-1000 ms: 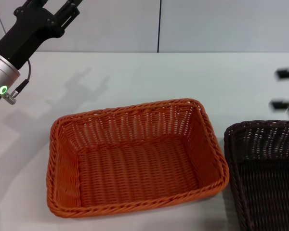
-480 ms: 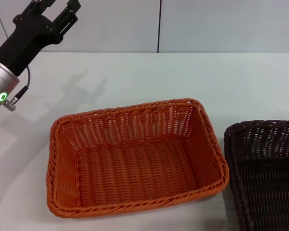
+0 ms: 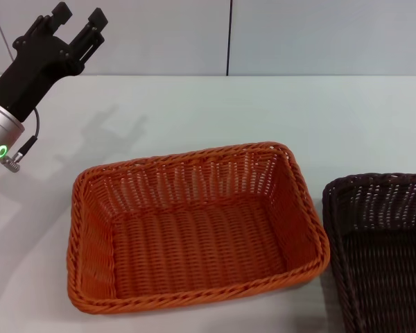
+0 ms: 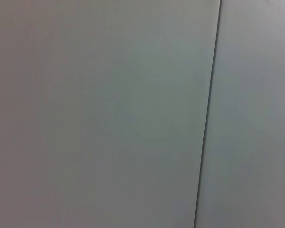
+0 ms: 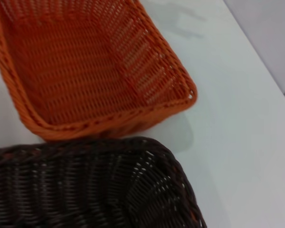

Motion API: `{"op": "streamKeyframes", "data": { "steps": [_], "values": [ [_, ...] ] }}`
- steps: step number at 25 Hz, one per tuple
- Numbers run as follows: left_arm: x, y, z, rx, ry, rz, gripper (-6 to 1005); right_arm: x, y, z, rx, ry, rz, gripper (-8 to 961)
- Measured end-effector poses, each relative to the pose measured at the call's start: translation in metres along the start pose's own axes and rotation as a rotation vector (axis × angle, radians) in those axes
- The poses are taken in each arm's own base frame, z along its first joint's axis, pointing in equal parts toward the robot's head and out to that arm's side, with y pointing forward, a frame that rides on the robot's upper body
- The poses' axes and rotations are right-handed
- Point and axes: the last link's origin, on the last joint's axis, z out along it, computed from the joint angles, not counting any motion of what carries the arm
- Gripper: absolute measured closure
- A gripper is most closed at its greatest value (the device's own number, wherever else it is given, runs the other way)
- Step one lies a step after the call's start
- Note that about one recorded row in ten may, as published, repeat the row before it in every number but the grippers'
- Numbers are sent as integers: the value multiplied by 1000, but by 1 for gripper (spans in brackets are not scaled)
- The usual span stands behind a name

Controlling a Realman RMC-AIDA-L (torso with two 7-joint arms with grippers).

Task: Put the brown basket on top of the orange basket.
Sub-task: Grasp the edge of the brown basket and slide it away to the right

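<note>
The orange basket [image 3: 194, 182] sits empty on the white table in the middle of the head view. The brown basket [image 3: 374, 208] stands just to its right, apart from it by a narrow gap and cut off by the frame edge. The right wrist view shows both side by side, the orange basket [image 5: 147, 57] and the brown basket [image 5: 85, 185]. My left gripper [image 3: 78, 19] is open and empty, raised above the table's far left, well away from both baskets. My right gripper is out of view.
The white table [image 3: 263, 111] runs back to a pale grey wall with a dark vertical seam [image 3: 229, 35]. The left wrist view shows only that wall and the seam [image 4: 206, 118].
My left gripper has dropped a little and shifted left. The right gripper, at the right edge a second ago, has left the head view. The baskets have not moved.
</note>
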Motion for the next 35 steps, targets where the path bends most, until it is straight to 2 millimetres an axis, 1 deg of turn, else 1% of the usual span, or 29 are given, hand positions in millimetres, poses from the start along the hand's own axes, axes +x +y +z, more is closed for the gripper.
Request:
{"op": "streamKeyframes", "data": {
  "steps": [4, 10, 23, 24, 27, 28, 29, 35],
  "values": [
    [0, -1, 0, 3, -2, 0, 283, 1, 4, 8, -44, 16, -11, 275],
    [1, -3, 0, 16, 6, -3, 283, 8, 32, 22, -163, 82, -29, 275],
    [2, -5, 8, 25, -9, 3, 284, 12, 81, 26, -448, 62, -6, 275],
    [2, -5, 8, 26, -9, 3, 284, 12, 81, 26, -448, 62, -6, 275],
    [2, -5, 8, 26, -9, 3, 284, 14, 93, 32, -514, 85, -18, 274],
    [2, -5, 8, 26, -9, 3, 284, 14, 93, 32, -514, 85, -18, 274],
    [2, -5, 8, 27, -10, 3, 284, 15, 97, 34, -536, 89, -21, 274],
    [1, -6, 8, 30, -13, 2, 284, 14, 106, 43, -607, 86, -25, 274]
  ]
}}
